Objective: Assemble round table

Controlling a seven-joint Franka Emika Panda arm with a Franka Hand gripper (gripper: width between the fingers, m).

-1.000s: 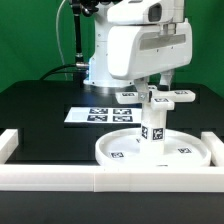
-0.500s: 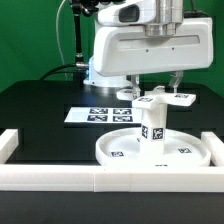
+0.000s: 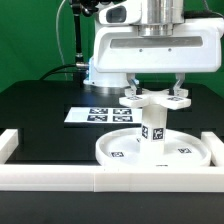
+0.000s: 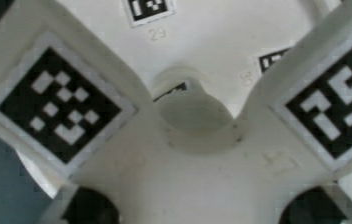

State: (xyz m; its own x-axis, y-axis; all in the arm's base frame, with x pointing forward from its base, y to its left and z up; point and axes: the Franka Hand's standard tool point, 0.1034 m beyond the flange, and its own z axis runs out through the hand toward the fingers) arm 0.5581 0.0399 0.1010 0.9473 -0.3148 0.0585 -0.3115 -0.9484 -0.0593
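Observation:
The round disc [image 3: 116, 150] lies flat on the table inside the border rail. The short leg [image 3: 152, 125] stands upright at its centre. The cross-shaped base piece [image 3: 155, 97] sits level on or just above the leg's top, its tagged arms spread out. My gripper [image 3: 155, 88] comes straight down from above and is shut on the base piece. In the wrist view the base piece [image 4: 191, 120] fills the frame, with tags on two arms, and the dark fingertips [image 4: 88, 208] sit against its sides.
The long white border rail [image 3: 110, 180] runs along the front, with raised ends at both sides. The marker board [image 3: 98, 113] lies behind the disc on the black table. The robot's base stands at the back.
The gripper has swung the base piece round in place over the leg. The disc and leg have not moved.

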